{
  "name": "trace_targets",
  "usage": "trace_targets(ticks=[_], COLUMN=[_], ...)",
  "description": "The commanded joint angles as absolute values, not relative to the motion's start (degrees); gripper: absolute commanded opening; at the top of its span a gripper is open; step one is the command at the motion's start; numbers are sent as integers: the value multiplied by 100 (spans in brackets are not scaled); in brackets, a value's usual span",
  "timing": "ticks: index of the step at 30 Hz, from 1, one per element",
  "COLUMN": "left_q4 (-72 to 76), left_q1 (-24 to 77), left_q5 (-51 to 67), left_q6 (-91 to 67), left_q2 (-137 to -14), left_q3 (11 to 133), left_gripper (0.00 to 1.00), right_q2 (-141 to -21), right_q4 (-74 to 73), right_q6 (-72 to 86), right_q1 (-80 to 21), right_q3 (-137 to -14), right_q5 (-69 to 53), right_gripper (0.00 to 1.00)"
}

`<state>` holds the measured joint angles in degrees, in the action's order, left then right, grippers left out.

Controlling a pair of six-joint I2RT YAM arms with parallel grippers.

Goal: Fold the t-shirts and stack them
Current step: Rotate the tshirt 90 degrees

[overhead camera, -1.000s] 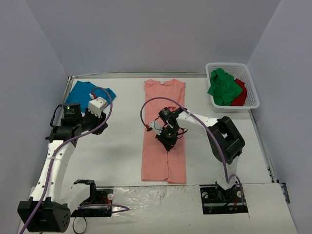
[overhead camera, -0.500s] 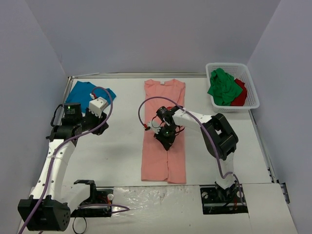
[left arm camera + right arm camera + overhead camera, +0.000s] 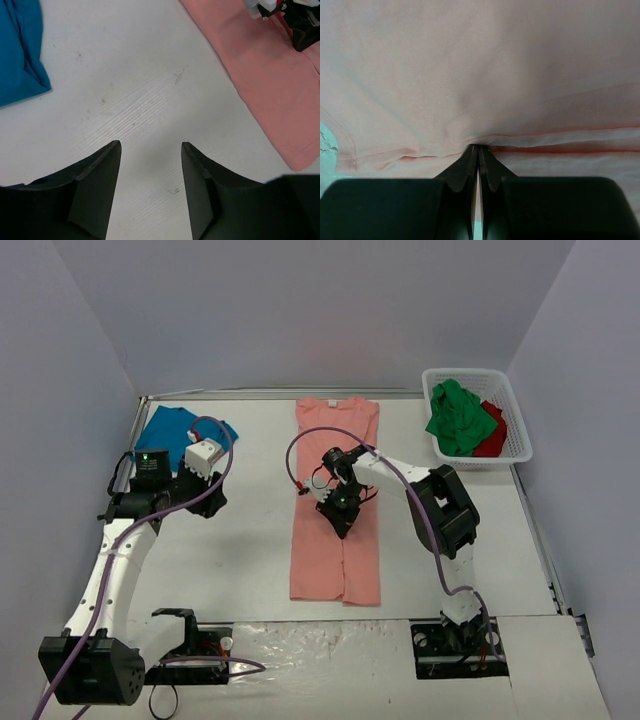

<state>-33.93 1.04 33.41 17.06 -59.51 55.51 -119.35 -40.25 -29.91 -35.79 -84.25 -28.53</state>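
Note:
A salmon-pink t-shirt [image 3: 335, 565] lies lengthwise in a long strip down the middle of the table. My right gripper [image 3: 340, 518] rests on its middle. In the right wrist view its jaws [image 3: 478, 148] are shut, and the pink cloth [image 3: 480, 75] puckers into their tips at a folded edge. A teal-blue t-shirt [image 3: 168, 430] lies flat at the back left. My left gripper [image 3: 208, 498] hovers between the two shirts. It is open [image 3: 150, 150] over bare table, with the teal shirt [image 3: 20, 50] to its left and the pink one [image 3: 260, 70] to its right.
A white mesh basket [image 3: 516, 410] stands at the back right, holding a crumpled green shirt [image 3: 458, 418] and a red one [image 3: 494, 435]. Grey walls close in the table on three sides. The arm bases sit at the near edge.
My right gripper slid toward the back of the table, and the pink shirt shifted slightly that way with it. My left gripper's jaws spread wider over the same spot.

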Motion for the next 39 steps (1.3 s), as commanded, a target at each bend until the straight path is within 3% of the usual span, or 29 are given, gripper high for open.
trace_targets(ticks=[1, 30, 39], left_q4=[-3305, -3410, -3480], left_q1=[70, 70, 70], left_q5=[3471, 3454, 3489], left_q6=[1679, 1731, 1793], left_q2=[-6003, -6267, -6293], left_q3=[5775, 5906, 5950], left_gripper=[50, 56, 60], right_q2=[-12384, -13394, -12737], right_q4=[-3560, -3586, -3604], right_q6=[-3269, -3428, -3393], right_q1=[-3358, -2742, -2839], right_q3=[-8569, -10107, -9923], right_q5=[-2145, -2013, -2127], right_gripper=[0, 0, 0])
